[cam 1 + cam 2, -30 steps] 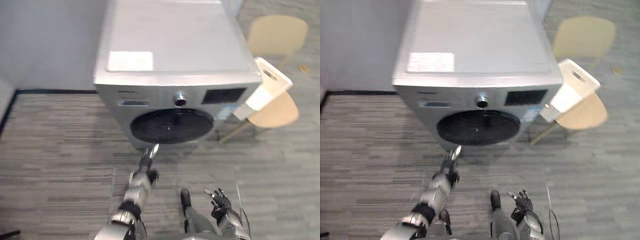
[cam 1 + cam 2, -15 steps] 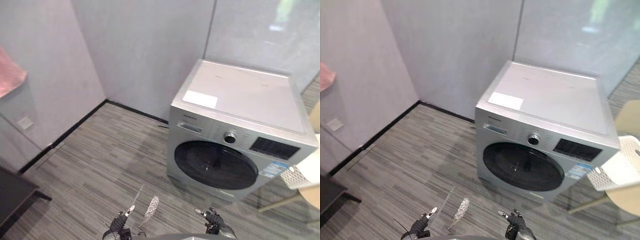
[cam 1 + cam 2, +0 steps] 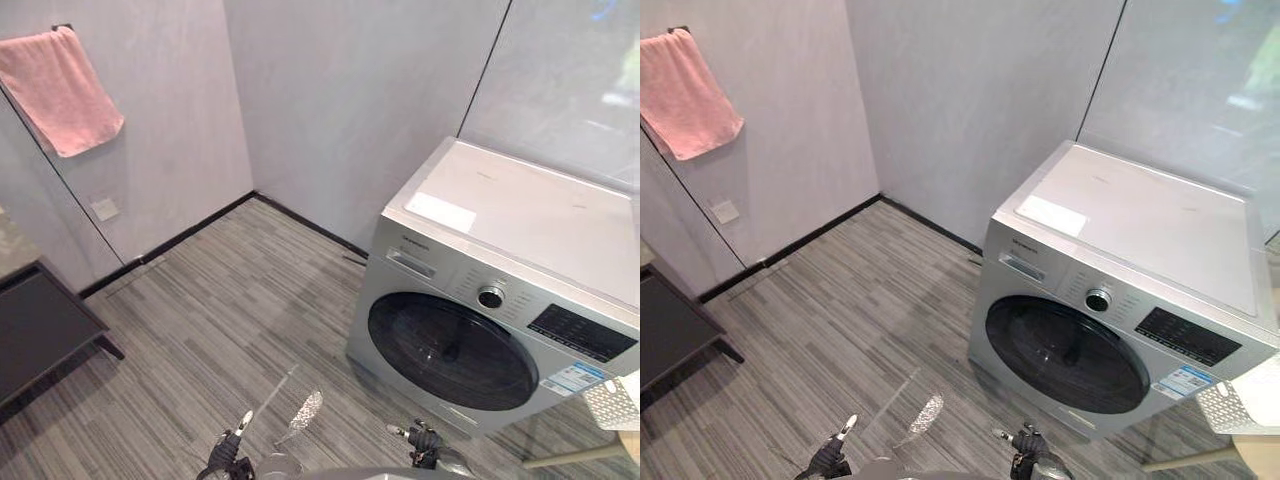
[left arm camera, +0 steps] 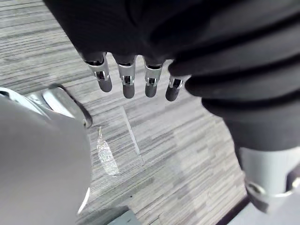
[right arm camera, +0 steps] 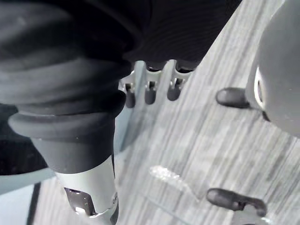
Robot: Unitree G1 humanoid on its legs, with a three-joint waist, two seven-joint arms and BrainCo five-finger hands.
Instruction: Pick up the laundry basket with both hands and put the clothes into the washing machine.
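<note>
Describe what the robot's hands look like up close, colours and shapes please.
The left hand and right hand look alike. On each, a black ribbed cover of soft material bulges in folds over the back and wrist. Slim silver fingers with rounded dark tips stick out from under it in a row.

washing machine (image 3: 500, 290) right | towel (image 3: 62, 90) on left wall (image 3: 170, 140) | table (image 3: 40, 325) below towel

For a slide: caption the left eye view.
Washing machine, door shut; pink towel on wall; left hand and right hand low, empty.
</note>
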